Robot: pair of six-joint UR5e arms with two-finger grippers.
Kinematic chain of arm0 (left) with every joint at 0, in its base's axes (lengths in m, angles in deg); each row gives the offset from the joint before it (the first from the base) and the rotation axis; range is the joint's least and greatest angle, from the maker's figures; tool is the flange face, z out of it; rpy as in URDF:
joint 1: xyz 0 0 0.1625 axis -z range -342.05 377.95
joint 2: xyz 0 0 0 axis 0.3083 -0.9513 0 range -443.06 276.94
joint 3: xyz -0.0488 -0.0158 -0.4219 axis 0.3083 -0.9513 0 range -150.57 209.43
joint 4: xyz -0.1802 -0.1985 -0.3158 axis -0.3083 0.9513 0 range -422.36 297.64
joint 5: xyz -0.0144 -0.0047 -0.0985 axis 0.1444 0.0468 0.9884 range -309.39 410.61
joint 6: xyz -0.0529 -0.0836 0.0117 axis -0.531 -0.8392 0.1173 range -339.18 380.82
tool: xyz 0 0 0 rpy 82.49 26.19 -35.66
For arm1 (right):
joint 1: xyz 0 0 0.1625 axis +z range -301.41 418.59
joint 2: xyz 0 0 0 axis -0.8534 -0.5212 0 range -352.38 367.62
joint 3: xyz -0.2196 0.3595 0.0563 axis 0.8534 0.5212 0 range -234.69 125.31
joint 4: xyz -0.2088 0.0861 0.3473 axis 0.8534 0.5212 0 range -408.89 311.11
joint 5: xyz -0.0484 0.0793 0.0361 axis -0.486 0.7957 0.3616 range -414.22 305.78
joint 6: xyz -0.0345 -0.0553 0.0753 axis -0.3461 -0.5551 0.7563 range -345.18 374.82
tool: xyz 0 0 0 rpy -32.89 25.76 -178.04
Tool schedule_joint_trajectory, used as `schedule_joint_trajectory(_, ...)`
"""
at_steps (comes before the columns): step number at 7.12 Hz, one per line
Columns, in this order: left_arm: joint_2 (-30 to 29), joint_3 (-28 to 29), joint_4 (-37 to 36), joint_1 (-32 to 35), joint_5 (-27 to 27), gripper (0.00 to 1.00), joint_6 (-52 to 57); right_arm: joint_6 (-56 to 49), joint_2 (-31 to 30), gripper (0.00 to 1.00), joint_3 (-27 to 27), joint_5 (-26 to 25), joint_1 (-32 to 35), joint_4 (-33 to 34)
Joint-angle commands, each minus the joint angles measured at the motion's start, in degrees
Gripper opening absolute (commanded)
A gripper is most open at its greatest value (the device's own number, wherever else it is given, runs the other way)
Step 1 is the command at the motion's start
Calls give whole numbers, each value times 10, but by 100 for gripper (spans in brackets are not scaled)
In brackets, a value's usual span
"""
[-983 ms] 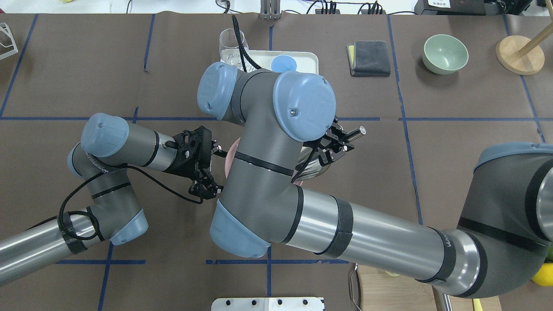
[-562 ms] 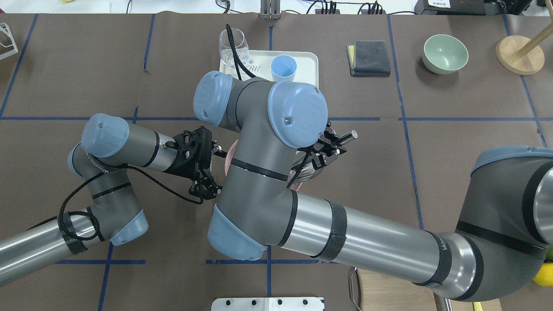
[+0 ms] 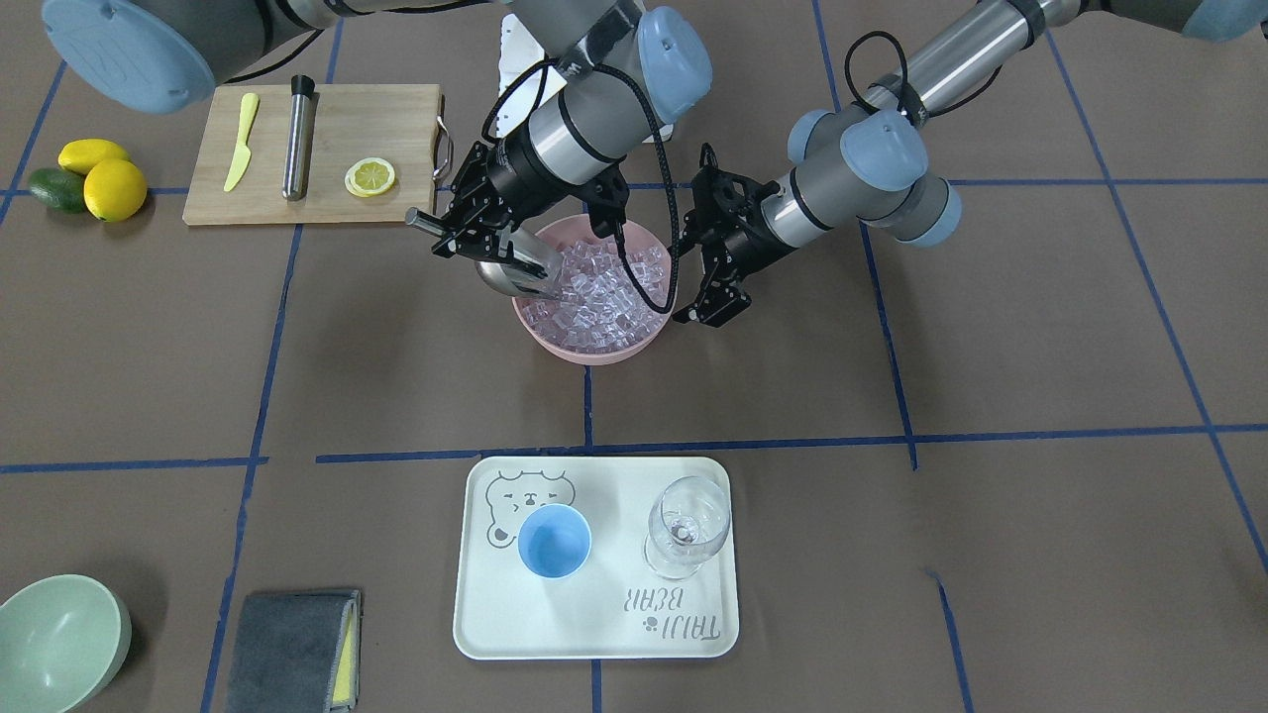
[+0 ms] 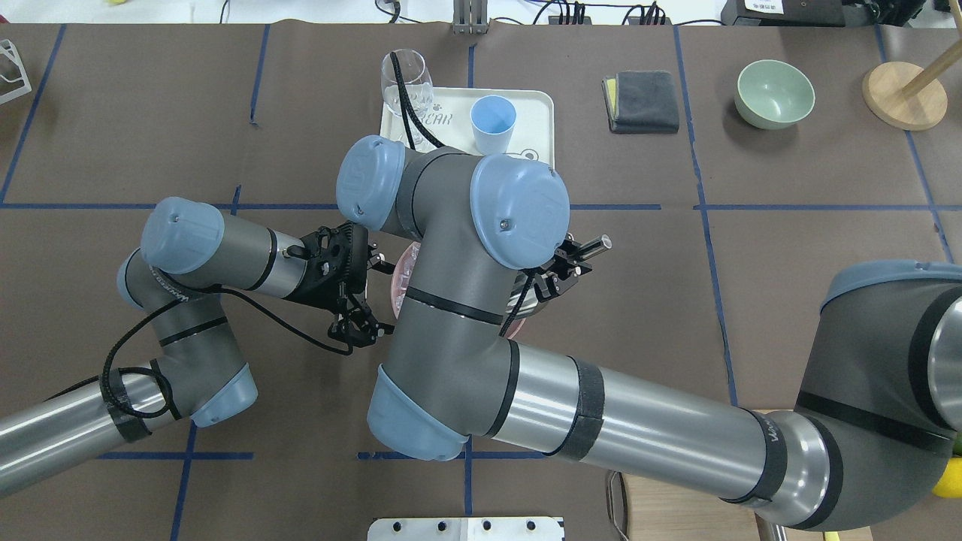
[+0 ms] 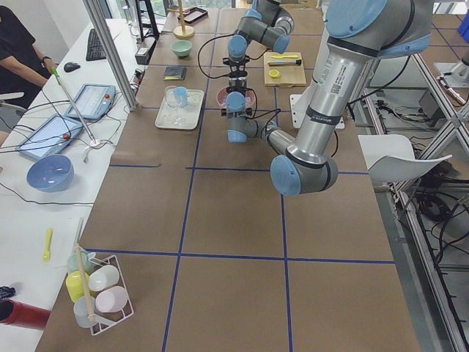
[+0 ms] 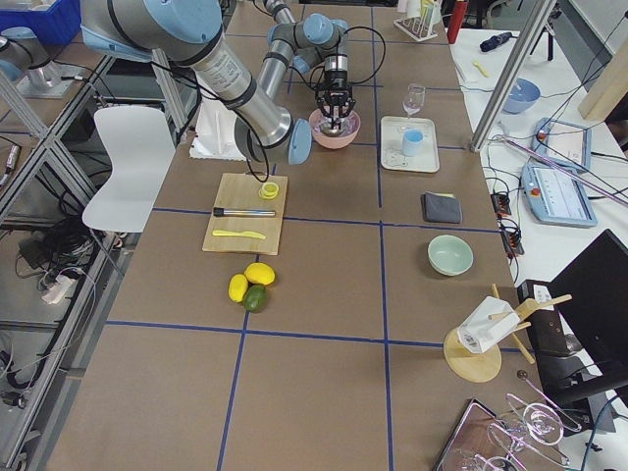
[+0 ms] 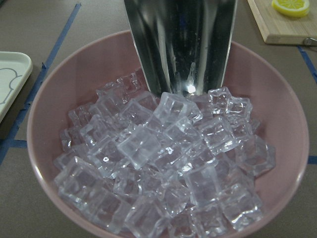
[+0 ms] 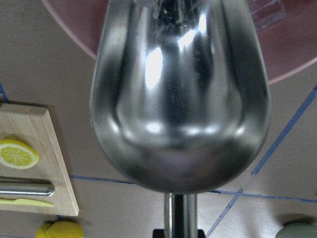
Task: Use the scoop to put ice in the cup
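Observation:
The steel scoop slopes down into a pink bowl full of ice. My right gripper is shut on the scoop's rod handle. In the left wrist view the scoop's front edge touches the ice and its trough looks empty. The right wrist view shows the scoop from behind. My left gripper is open beside the bowl's rim; it also shows in the overhead view. The light-blue cup stands empty on a white tray.
A clear wine glass stands on the tray beside the cup. A cutting board with a knife, steel cylinder and lemon slice lies behind the bowl. A green bowl and a grey cloth sit at the far side.
My right arm has drawn back toward the robot and lowered the scoop into the bowl. Its elbow no longer covers the cup. The left arm has not moved.

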Motion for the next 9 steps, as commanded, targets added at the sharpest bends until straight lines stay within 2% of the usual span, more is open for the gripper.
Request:
schedule_joint_trajectory(1, 0, 0, 0, 0, 0, 99, 0, 14, -22, 0, -1, 1, -5, -44)
schedule_joint_trajectory(3, 1, 0, 0, 0, 0, 99, 0, 30, -55, 0, -21, 2, -4, -96)
schedule_joint_trajectory(4, 0, 0, 0, 0, 0, 99, 0, 34, -87, 0, -57, 4, -4, -116)
schedule_joint_trajectory(5, 1, 0, 1, 0, 0, 99, 0, 43, -134, 0, -88, 11, -5, -170)
schedule_joint_trajectory(8, 0, 0, 1, 0, 0, 99, 0, 65, -149, 0, -104, 29, -4, -206)
schedule_joint_trajectory(9, 2, 0, 1, 0, 0, 99, 0, 88, -158, 0, -105, 55, -3, -237)
